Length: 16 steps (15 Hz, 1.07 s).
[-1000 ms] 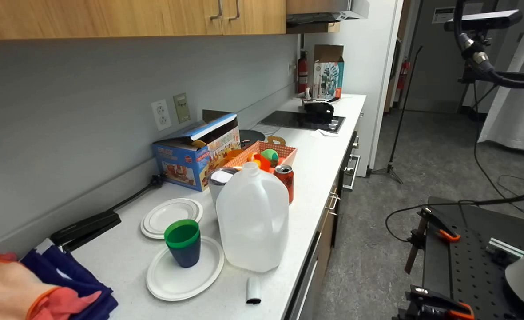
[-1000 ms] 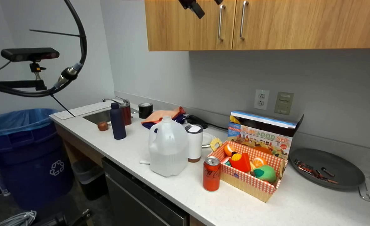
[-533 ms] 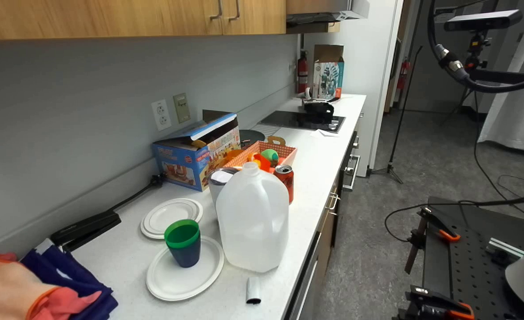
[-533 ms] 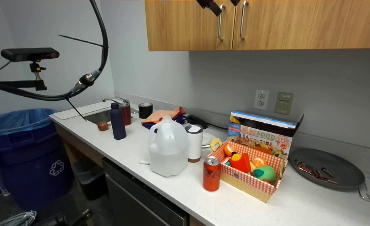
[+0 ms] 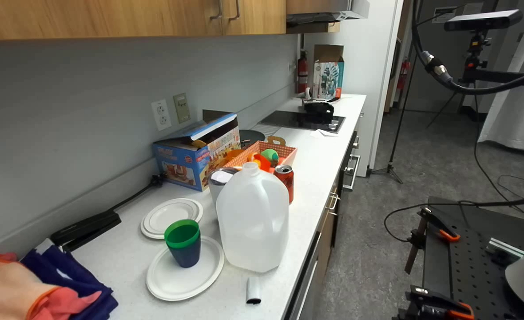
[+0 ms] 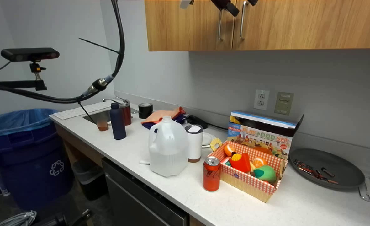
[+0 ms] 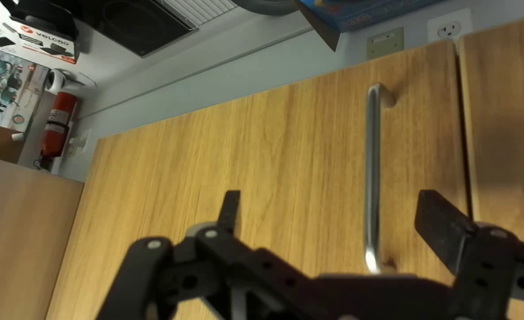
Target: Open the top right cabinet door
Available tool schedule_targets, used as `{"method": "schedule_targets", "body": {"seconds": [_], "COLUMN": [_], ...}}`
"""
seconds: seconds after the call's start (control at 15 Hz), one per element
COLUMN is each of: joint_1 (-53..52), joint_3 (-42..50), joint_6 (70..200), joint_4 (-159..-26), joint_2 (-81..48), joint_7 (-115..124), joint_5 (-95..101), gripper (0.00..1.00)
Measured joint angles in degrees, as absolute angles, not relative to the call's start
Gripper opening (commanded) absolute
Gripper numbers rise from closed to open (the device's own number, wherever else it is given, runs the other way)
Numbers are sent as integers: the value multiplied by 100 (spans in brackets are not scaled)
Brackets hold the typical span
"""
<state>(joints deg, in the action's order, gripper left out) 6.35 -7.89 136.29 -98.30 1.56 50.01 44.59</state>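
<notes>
Black two-finger gripper (image 7: 331, 210) has moved toward slim silver bar handle (image 7: 372, 178) | jaws spread, either side of it in wrist view | light-brown wood-grain top right door (image 7: 271, 164) closed; grasp likely next

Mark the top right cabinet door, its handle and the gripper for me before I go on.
Top right cabinet door (image 7: 266, 164): wrist view, on the bare wood-grain face.
Door handle (image 7: 372, 178): wrist view, about mid-length on the silver bar.
Gripper (image 7: 331, 211): wrist view, midway between its parted fingertips.
</notes>
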Motion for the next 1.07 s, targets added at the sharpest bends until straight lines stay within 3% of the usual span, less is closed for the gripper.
{"method": "schedule_targets", "body": {"seconds": [0.53, 1.07], "joint_1": [394, 125], "joint_3": [-372, -350], "joint_6": [13520, 12491], "joint_4": [-9504, -9496], "joint_2": [-106, 68], "joint_7": [5062, 5280], "joint_5": [4513, 4915], "gripper": [100, 100]}}
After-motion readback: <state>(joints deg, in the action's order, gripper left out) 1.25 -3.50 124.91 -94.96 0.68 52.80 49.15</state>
